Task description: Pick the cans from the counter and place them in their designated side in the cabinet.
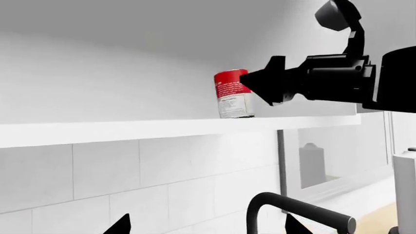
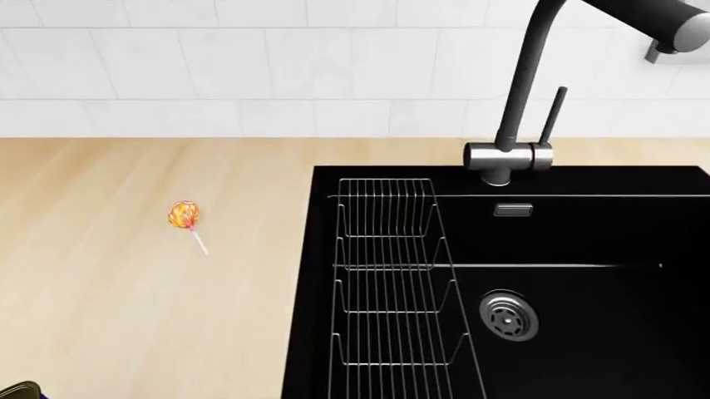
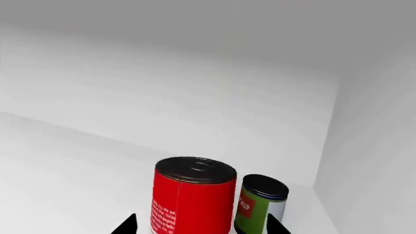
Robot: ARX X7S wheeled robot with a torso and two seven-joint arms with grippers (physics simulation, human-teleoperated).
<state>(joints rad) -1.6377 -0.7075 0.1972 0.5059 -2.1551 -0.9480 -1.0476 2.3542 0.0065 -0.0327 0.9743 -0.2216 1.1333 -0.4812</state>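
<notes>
- The white cabinet (image 3: 195, 97) is the big container here: on its shelf stand two cans, a red can (image 3: 194, 197) with a dark lid and, just beside it and farther in, a smaller green-labelled can (image 3: 260, 204) near the right wall.
- From the left wrist view, one red-and-white can (image 1: 233, 93) stands upright on the shelf (image 1: 162, 129); whether it is the same can as the red one in the other view, I cannot tell.
- The right pincer (image 1: 273, 80) reaches into the cabinet at that can, black tips just at its side; in its own view the tips (image 3: 198, 225) sit apart on either side of the red can's base, released, not clamped.
- The left pincer (image 1: 204, 225) shows only two dark tips set wide apart, released, holding nothing.
- Down below, the black sink (image 2: 577, 249) is set into the light wood desk (image 2: 133, 316); inside it lies one wire rack (image 2: 394, 283) on the left side, and one round drain (image 2: 508, 314).
- One black faucet (image 2: 521, 100) rises at the far edge of the sink.
- One small orange lollipop (image 2: 185, 216) lies on the desk, well left of the sink.
- White tiles (image 2: 244, 66) line the far wall.
</notes>
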